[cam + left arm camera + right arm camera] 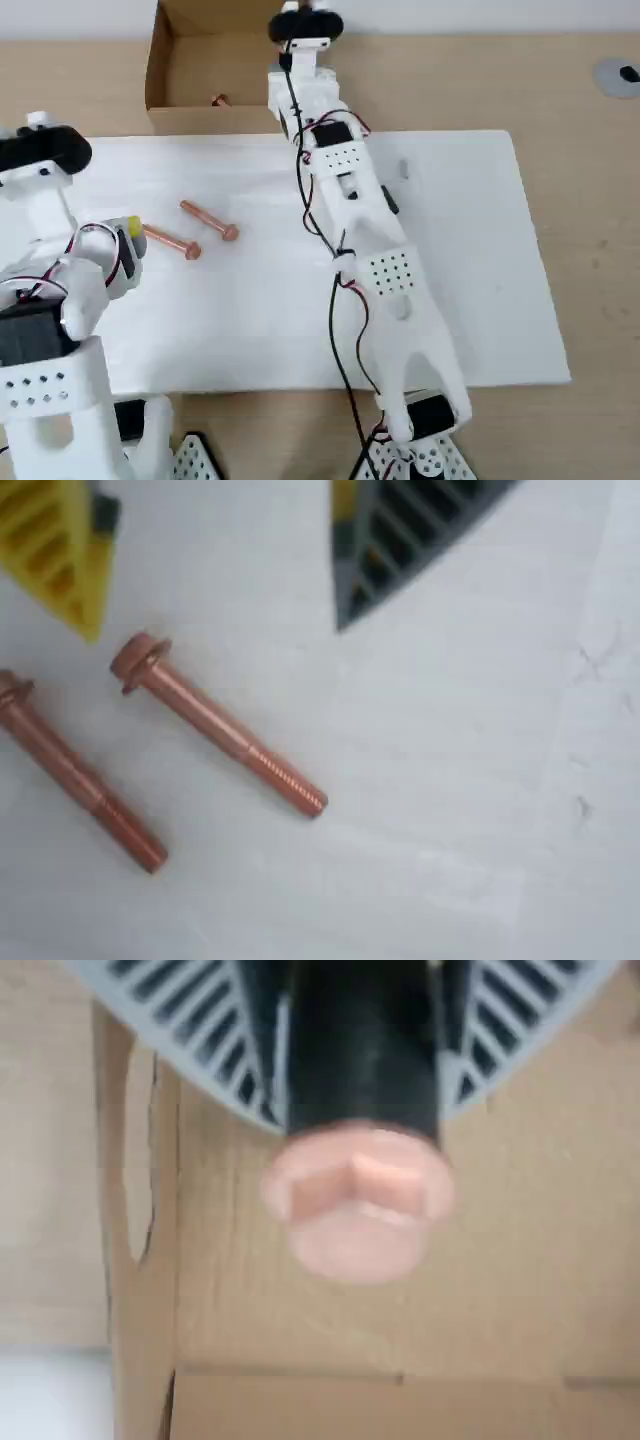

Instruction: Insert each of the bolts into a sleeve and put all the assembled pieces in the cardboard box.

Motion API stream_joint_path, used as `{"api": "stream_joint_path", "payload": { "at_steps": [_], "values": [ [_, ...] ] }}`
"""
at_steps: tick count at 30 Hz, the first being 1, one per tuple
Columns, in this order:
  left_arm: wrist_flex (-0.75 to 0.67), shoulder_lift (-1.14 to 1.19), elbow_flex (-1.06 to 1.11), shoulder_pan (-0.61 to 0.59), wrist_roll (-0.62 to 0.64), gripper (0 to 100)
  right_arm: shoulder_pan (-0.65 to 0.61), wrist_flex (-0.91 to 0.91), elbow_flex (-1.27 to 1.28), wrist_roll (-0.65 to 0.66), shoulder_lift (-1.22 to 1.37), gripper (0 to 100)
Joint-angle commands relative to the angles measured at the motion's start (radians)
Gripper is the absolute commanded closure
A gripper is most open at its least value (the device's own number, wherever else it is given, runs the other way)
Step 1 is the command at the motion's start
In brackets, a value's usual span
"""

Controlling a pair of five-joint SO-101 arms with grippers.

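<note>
Right hand (365, 1060) gripping sleeved bolt (357, 1205) over cardboard box (520, 1290); left hand (215, 555) apparently open, above two bolts (215, 725)

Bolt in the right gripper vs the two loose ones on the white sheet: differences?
Held bolt sits in a black sleeve; loose bolts are bare. Held bolt hangs in the right gripper over the cardboard box; loose bolts lie flat on the white sheet. Both copper, flanged heads.

Wooden tabletop (590, 200): white sheet (470, 260) laid across; cardboard box (156, 80) at sheet's far edge; two copper bolts (209, 220) (172, 241) on sheet.
</note>
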Motion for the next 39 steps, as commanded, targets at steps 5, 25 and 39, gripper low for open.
{"api": "stream_joint_path", "payload": {
  "at_steps": [5,25,39],
  "values": [
    [-0.034,-0.002,0.023,-0.006,-0.009,83,0.012,0.091,-0.09,-0.005,0.002,98.9],
    [-0.028,-0.002,0.018,-0.006,-0.043,83,-0.012,0.388,-0.263,0.081,0.002,72.7],
    [0.04,0.021,0.006,0.074,-0.003,83,-0.03,0.961,-0.513,0.101,-0.156,70.0]
  ]
}}
